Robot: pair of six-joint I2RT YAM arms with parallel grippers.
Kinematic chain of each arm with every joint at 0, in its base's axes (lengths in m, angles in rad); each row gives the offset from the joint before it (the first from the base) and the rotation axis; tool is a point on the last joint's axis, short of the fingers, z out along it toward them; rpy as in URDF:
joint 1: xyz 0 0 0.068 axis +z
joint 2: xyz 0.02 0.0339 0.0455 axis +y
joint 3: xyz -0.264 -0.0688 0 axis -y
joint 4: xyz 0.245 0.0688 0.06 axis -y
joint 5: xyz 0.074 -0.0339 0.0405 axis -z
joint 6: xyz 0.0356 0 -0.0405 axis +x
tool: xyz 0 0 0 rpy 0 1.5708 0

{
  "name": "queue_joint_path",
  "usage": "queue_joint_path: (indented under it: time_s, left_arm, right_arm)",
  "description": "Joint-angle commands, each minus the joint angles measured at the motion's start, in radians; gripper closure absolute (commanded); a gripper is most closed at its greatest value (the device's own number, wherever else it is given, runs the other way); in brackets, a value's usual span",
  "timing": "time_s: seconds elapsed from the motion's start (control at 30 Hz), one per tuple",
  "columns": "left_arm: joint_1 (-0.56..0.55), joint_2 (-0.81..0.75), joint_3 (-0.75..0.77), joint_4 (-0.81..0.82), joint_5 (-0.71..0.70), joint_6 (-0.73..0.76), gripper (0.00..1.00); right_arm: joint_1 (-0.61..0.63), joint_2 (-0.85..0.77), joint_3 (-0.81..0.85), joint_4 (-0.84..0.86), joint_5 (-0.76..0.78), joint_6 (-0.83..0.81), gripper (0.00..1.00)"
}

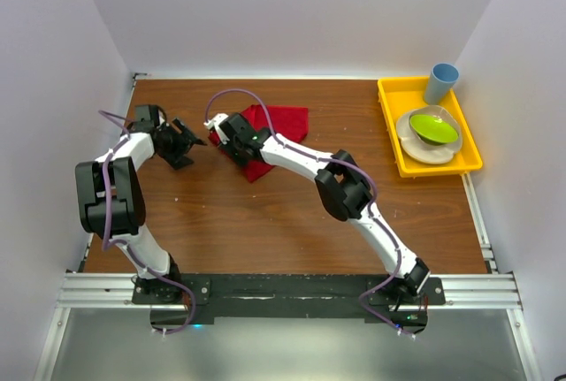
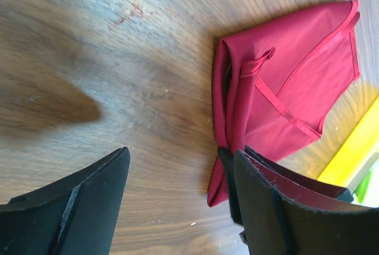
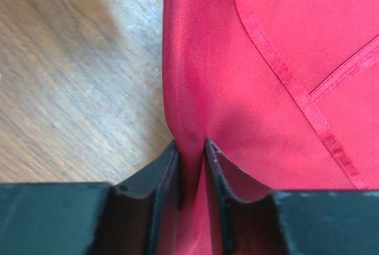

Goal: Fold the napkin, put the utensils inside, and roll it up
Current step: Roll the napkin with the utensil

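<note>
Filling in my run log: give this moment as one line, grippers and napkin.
left gripper: open, over table beside napkin | right gripper: shut on napkin edge | napkin: folded

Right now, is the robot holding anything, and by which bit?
The right gripper pinches the red napkin between its jaws, at a folded edge. The left gripper, jaws open, holds nothing.

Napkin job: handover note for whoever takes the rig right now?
Left gripper: open, over bare table, beside the napkin.
Right gripper: shut on a pinch of the napkin's edge nearest the left arm.
Napkin: far centre of the table, already folded over in layers.
Utensils: none in view; possibly hidden in the cloth, cannot tell.
Left to do: confirm utensils are inside, then roll it up.
</note>
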Motion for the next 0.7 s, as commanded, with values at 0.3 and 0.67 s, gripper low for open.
queue_joint_path:
  time_s: [0.3,0.67]
  left_arm:
    - [-0.067,0.086,-0.037,0.196,0.177,-0.098,0.2]
    - [-0.15,0.152,0.034,0.176,0.028,-0.154,0.21]
  right_arm:
    - [-0.072,0.002,-0.081,-0.032,-0.386,0.208,1.0]
    - [-0.126,-0.038,-0.177,0.057,-0.566,0.277,1.0]
